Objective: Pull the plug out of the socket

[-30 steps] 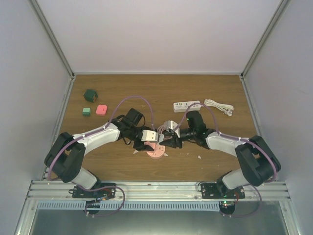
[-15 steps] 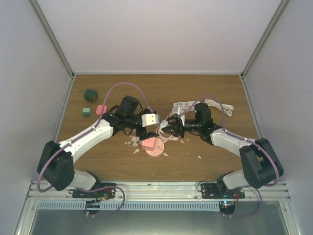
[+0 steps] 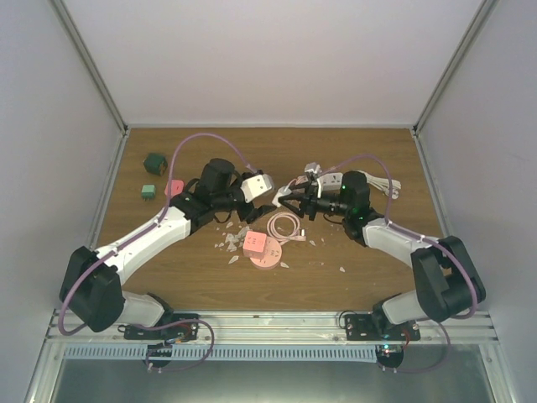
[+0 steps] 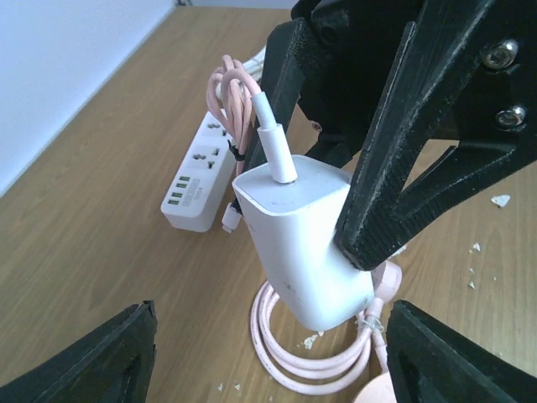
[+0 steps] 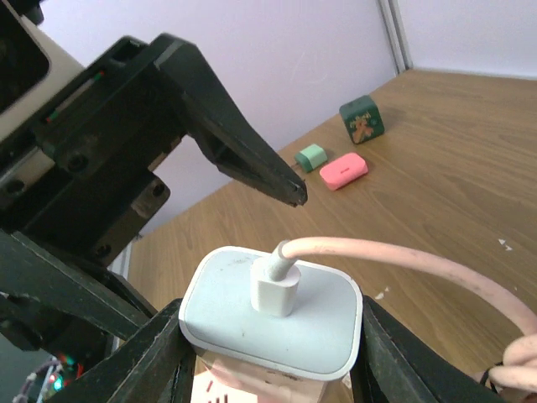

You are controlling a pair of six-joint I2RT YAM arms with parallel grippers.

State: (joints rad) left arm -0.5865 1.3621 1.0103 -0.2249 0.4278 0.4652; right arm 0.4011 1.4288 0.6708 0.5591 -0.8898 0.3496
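**Charger plug held by the right gripper, apart from the socket**

The right gripper (image 5: 273, 340) is clamped on the white charger plug (image 5: 270, 317). One black finger presses each side of the plug's body, as the right wrist view shows. The plug is held clear of the tabletop, near the middle of the table and a little towards the far edge.

A pink cable (image 5: 403, 256) enters the plug's upper face through a white connector (image 5: 274, 287). The rest of the cable hangs in a tied bundle by the right gripper, and another cord lies in a loose coil (image 3: 284, 225) on the wood beneath the two grippers.

The left gripper (image 4: 270, 309) faces the plug from the left side with its jaws spread wide. In the left wrist view its two fingers (image 4: 92, 361) stand far to either side of the plug and touch nothing.

The pink socket (image 3: 255, 244) rests on a round pink base (image 3: 268, 259) at the middle of the table, on the side towards the near edge. It is apart from the plug and just beside the cable coil. Pale fragments (image 3: 228, 244) are scattered on the wood around it.

A white power strip (image 4: 200, 175) lies near the far edge, right of centre, partly hidden by the right arm in the top view. A white cord (image 3: 382, 182) lies beside it, towards the right edge.

Towards the far left corner are a dark green cube (image 5: 362, 118), a small light green block (image 5: 312, 156) and a pink block (image 5: 344, 170).
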